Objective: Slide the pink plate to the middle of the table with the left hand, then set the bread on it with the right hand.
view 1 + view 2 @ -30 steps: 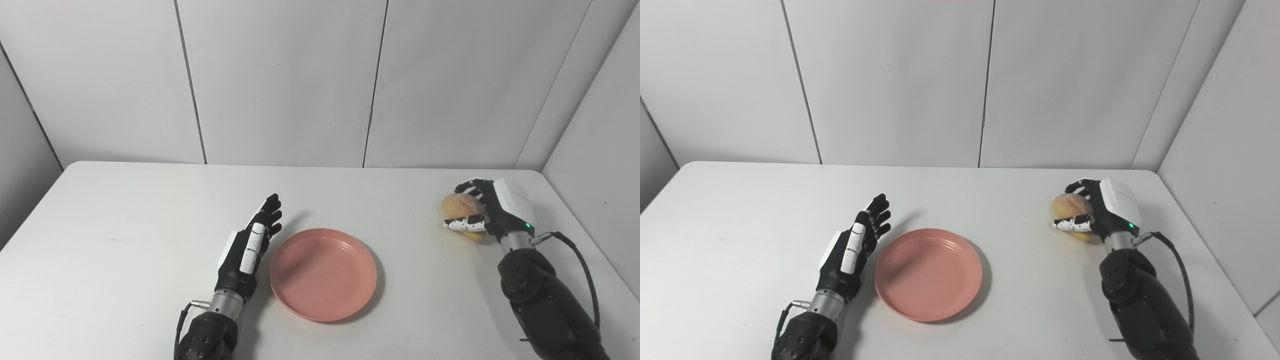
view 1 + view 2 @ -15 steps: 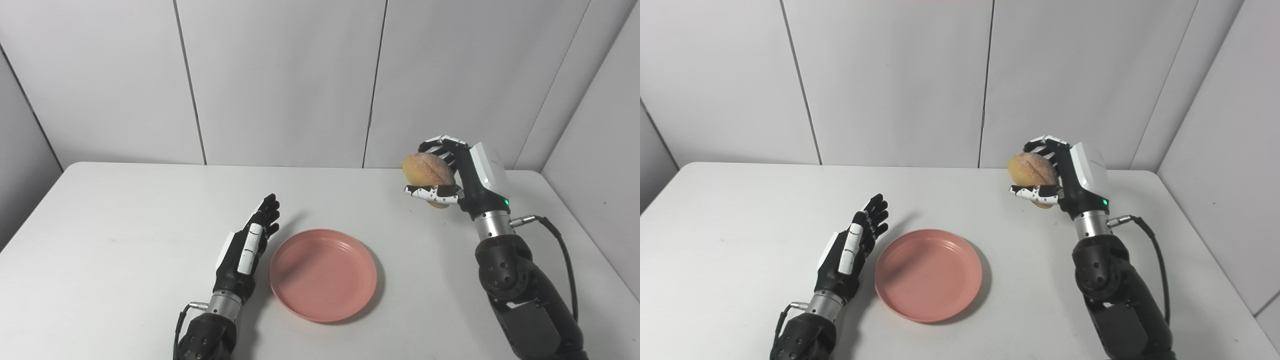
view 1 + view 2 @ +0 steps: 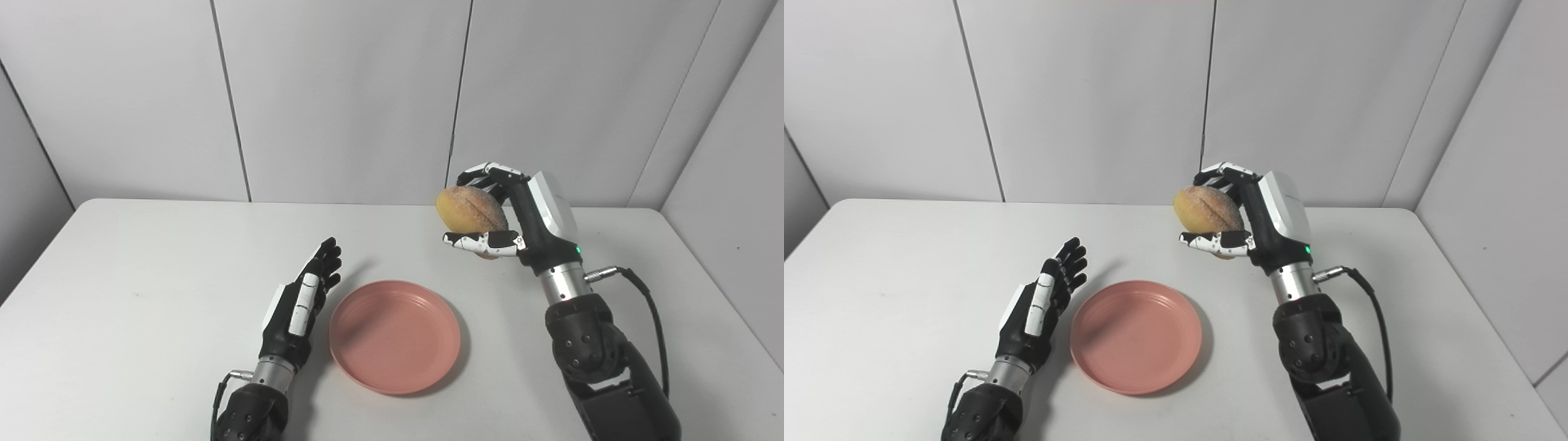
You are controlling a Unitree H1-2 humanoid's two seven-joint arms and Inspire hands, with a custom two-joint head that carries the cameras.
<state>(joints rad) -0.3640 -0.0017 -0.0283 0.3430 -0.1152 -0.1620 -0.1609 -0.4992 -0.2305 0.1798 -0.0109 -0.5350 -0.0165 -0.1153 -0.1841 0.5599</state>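
The pink plate (image 3: 395,335) lies flat near the middle of the white table (image 3: 153,257), nothing on it. My left hand (image 3: 300,303) rests open just left of the plate's rim, fingers stretched out and pointing away. My right hand (image 3: 520,214) is raised above the table, shut on the golden bread roll (image 3: 470,209). The roll hangs in the air behind and to the right of the plate, above its far right edge.
Grey wall panels (image 3: 343,98) close off the back and the right side of the table. A black cable (image 3: 649,306) loops from my right wrist.
My right hand has lifted the bread off the table at the right and carried it up and leftward toward the plate. The left hand and the plate have stayed put.
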